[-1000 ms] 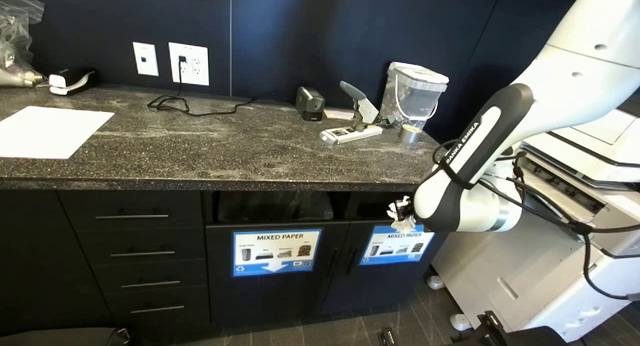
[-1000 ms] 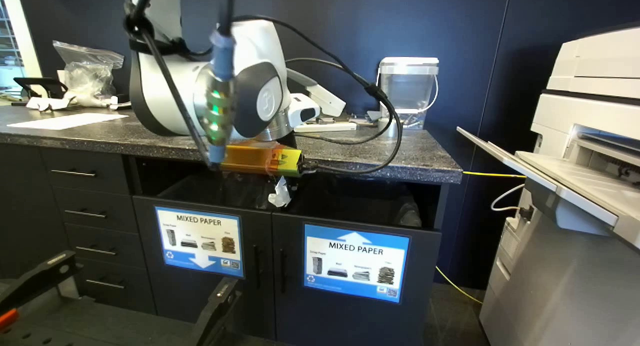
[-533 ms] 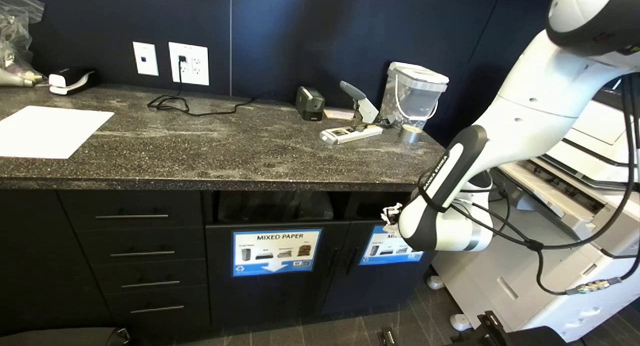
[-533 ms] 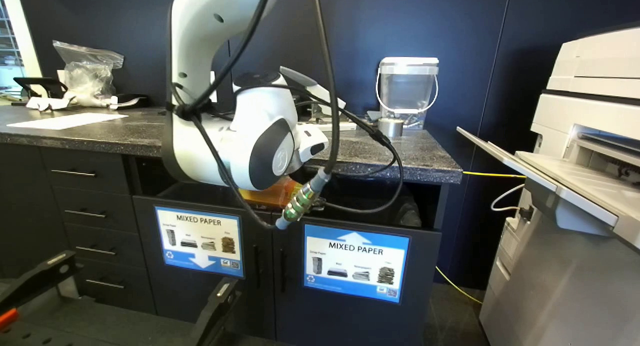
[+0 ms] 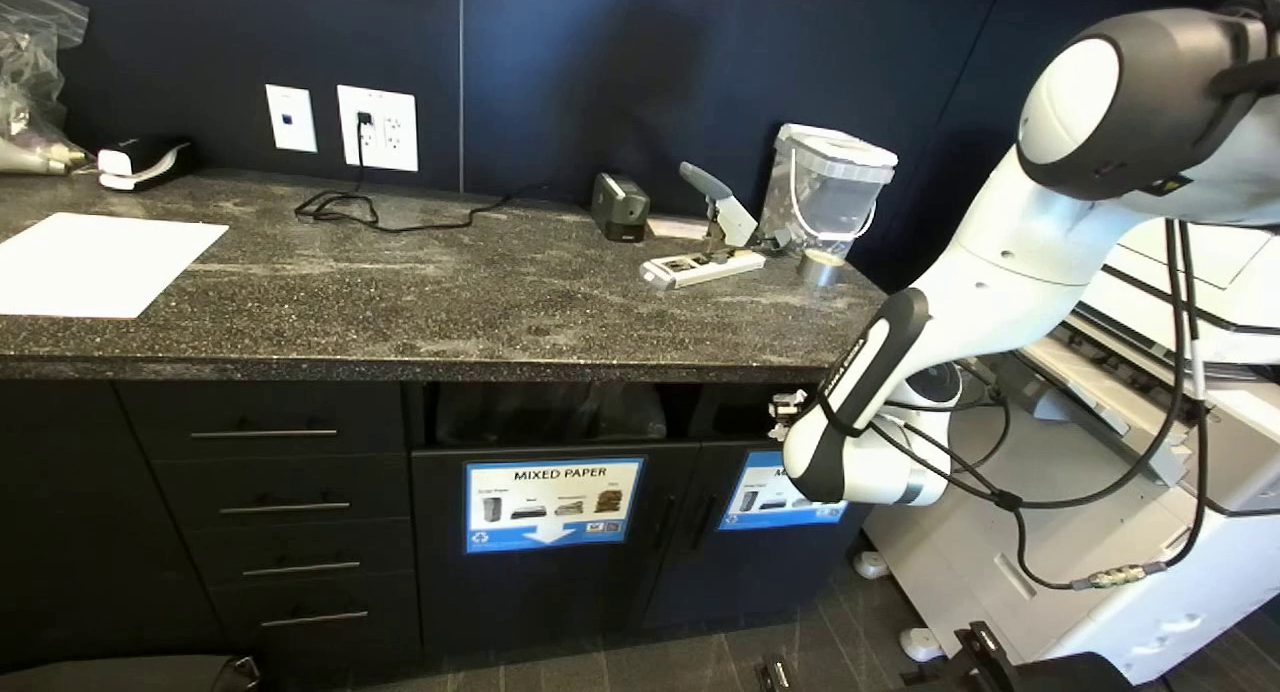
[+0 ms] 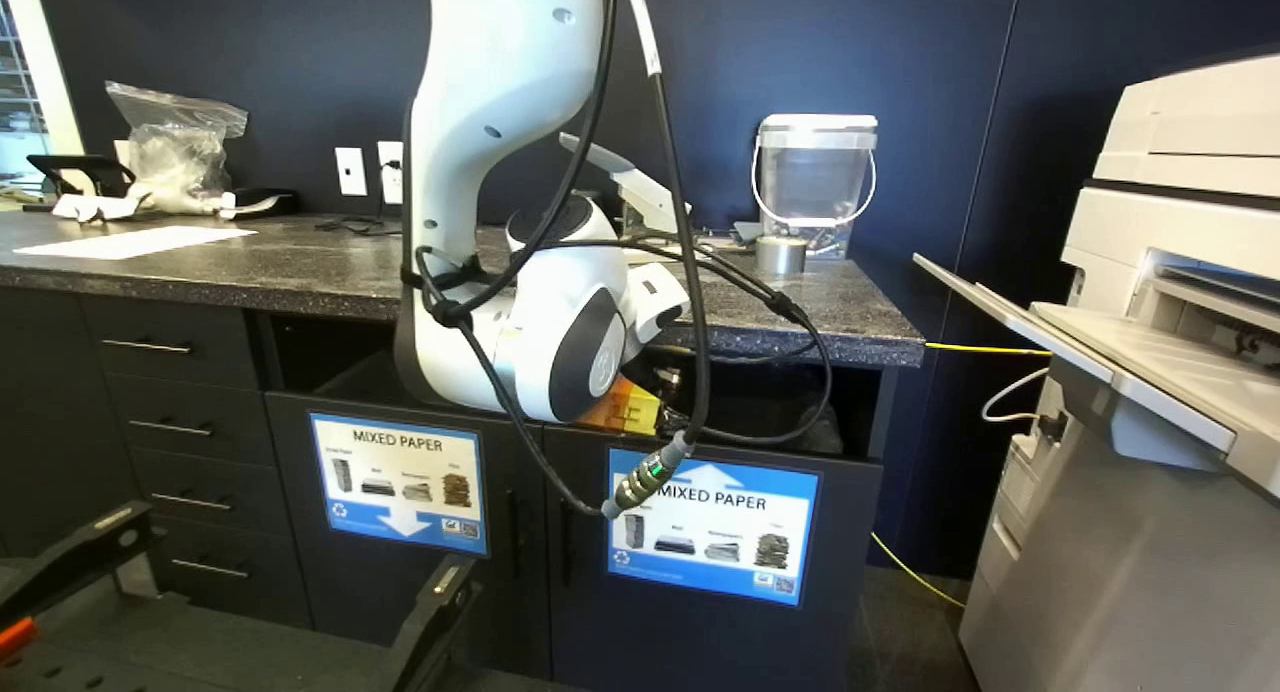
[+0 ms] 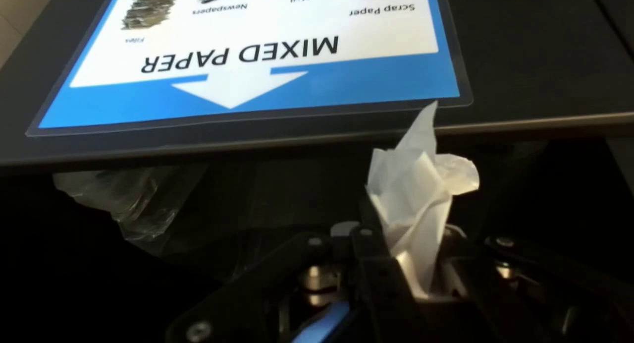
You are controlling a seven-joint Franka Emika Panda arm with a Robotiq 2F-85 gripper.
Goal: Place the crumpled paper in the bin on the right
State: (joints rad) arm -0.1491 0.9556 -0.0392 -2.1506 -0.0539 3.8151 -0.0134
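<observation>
The gripper (image 7: 418, 249) is clamped on the lower end of the crumpled paper (image 7: 413, 194), with dark fingers (image 7: 384, 278) on both sides of it. The paper is thin and white, crumpled into soft wrinkles, with a pointed peak and a rounded flap. In the wrist view it shows against the dark mouth of the bin (image 7: 282, 184), its tip overlapping the straight front edge; how high it is relative to that edge is hard to tell. Wrinkled clear plastic (image 7: 138, 199) glints in the opening. The smooth black cabinet (image 6: 700, 652) carries a glossy blue-and-white label (image 7: 371, 80). In both exterior views the rounded white arm (image 6: 510, 92) bends down at the slot, hung with black cables (image 5: 1006, 500). Above the cabinet, the speckled countertop (image 5: 400, 302) bears a flat white sheet (image 5: 100, 262) and a boxy translucent bucket (image 5: 830, 192).
</observation>
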